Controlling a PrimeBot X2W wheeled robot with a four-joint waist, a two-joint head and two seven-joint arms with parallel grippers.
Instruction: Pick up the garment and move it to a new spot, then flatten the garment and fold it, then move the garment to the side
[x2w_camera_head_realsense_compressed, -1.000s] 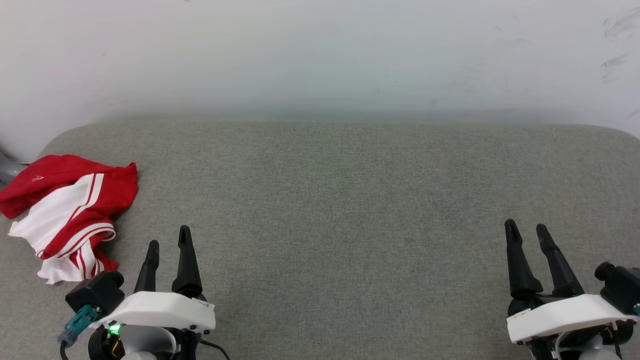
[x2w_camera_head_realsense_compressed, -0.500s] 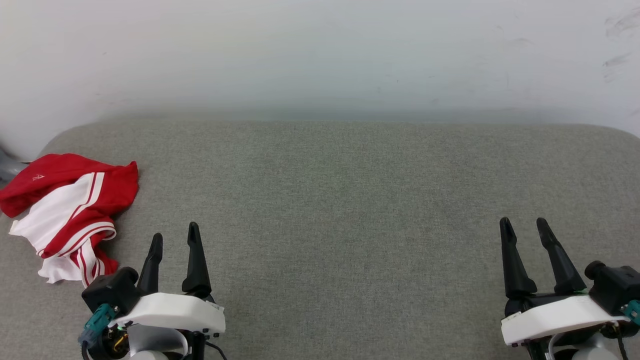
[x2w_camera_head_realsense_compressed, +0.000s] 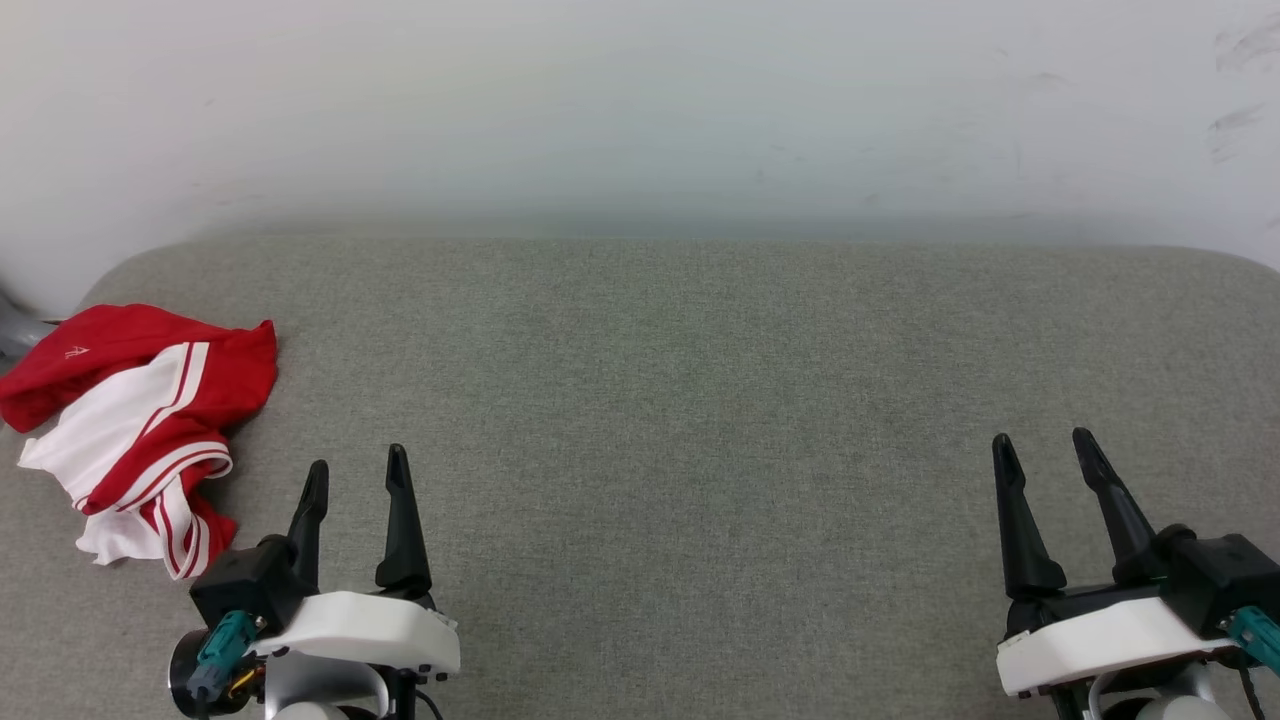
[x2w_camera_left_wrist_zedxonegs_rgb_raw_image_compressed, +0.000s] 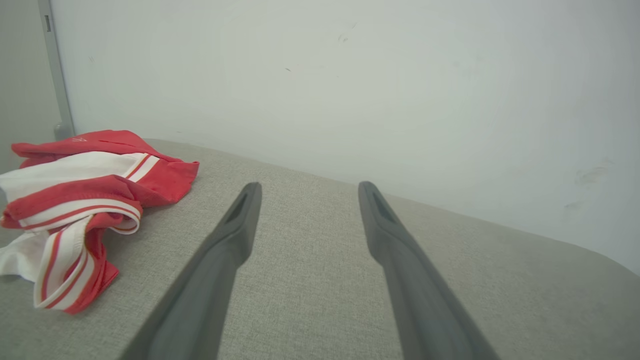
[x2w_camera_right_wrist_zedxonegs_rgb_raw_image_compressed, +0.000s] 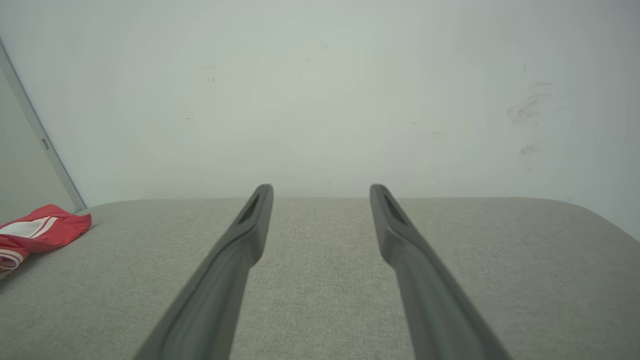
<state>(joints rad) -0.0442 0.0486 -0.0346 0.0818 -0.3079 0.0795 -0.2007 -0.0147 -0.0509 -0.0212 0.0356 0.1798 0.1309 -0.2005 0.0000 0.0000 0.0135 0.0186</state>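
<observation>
Head view, near edge. Left gripper (x2w_camera_head_realsense_compressed: 358, 458) sits at lower left, white housing below, two dark fingers pointing away from the robot. Fingers spread, nothing between them. Right gripper (x2w_camera_head_realsense_compressed: 1041, 437) at lower right, same pose: fingers apart, empty. Both hover over the grey woven cushion (x2w_camera_head_realsense_compressed: 650, 400); neither touches the fabric. The two grippers are well apart, one near each side of the cushion.

Next out, left side. The red and white jersey (x2w_camera_head_realsense_compressed: 130, 420) lies crumpled in a heap at the cushion's left edge, just beside the left gripper and to its outer side, not touching it. Red body fabric on top, a white panel with red stripes across the middle, striped trim curling at the near end. Small pale mark on the upper red fold. Chest lettering is not visible. In the left wrist view the heap lies left of the fingers; in the right wrist view only a corner shows at far left.

Cushion back edge is rounded at both corners.

Farthest: a plain pale wall (x2w_camera_head_realsense_compressed: 640, 100) with faint scuffs at upper right. A grey vertical strip (x2w_camera_left_wrist_zedxonegs_rgb_raw_image_compressed: 55, 75) stands behind the jersey.
</observation>
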